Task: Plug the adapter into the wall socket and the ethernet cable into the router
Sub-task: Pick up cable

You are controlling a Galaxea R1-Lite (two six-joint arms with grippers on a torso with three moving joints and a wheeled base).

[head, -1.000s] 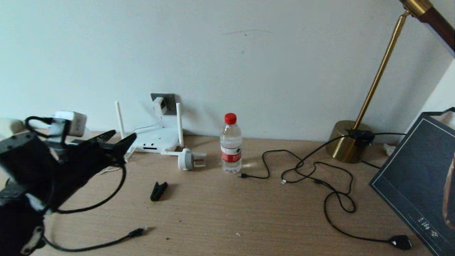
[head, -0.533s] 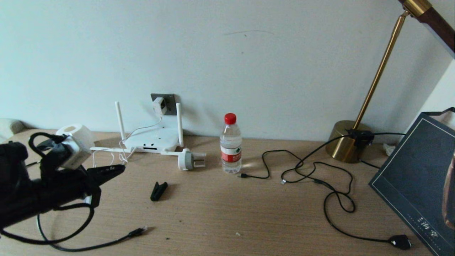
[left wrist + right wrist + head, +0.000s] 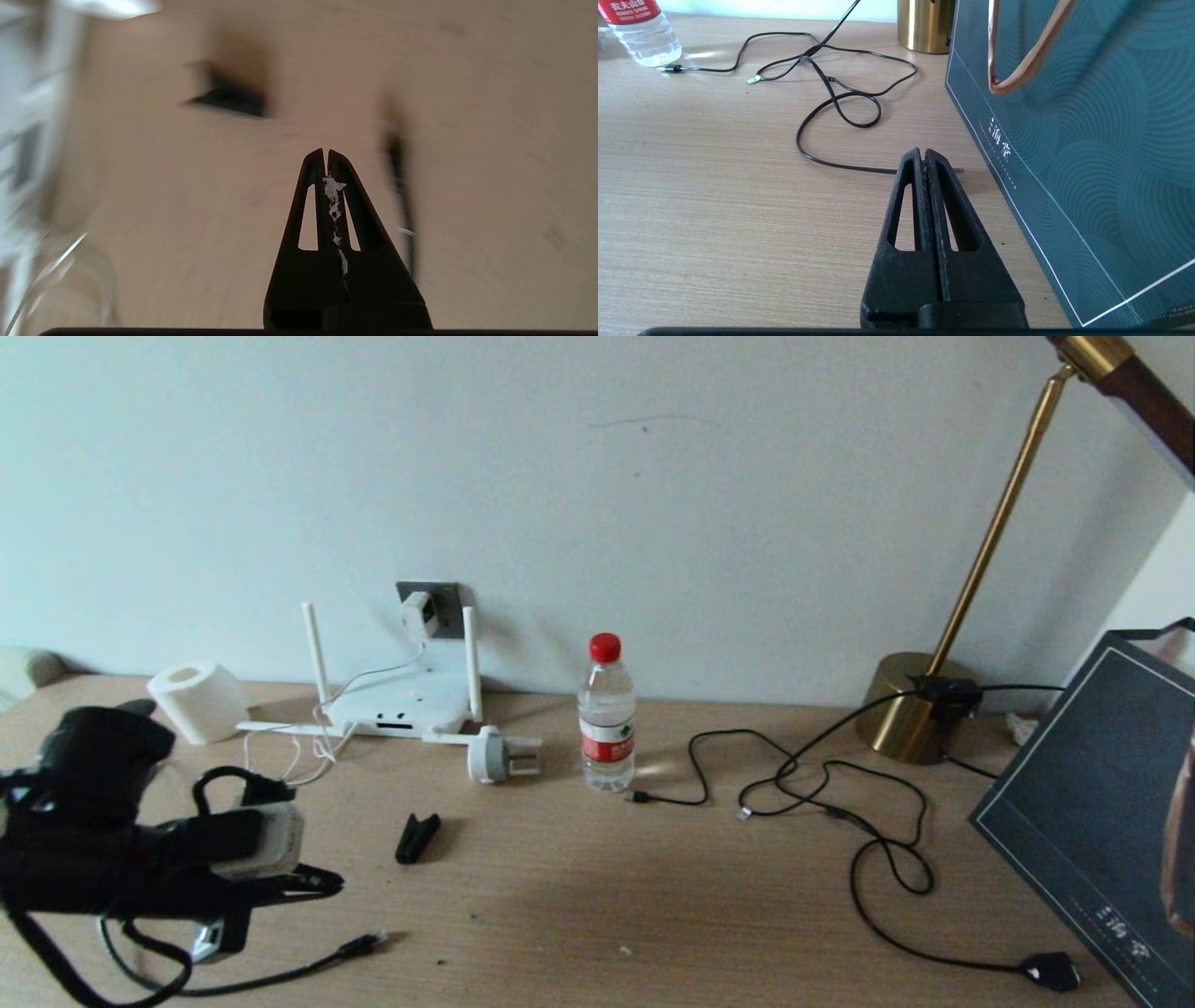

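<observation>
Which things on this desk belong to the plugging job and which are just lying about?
Job:
- adapter, in the wall socket
- router
- ethernet cable
- left gripper, shut, empty

Lying about:
- water bottle
- round plug
- tissue roll
- black clip
- brass lamp
- gift bag

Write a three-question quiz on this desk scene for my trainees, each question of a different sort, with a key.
1. True or false: the adapter sits in the wall socket.
2. Fill the gap: the water bottle has a ___ cap.
3. Short answer: is the ethernet cable plugged into the router? Where is its plug?

Key
1. True.
2. Red.
3. No. The plug lies on the table, near the shut left gripper.
</observation>
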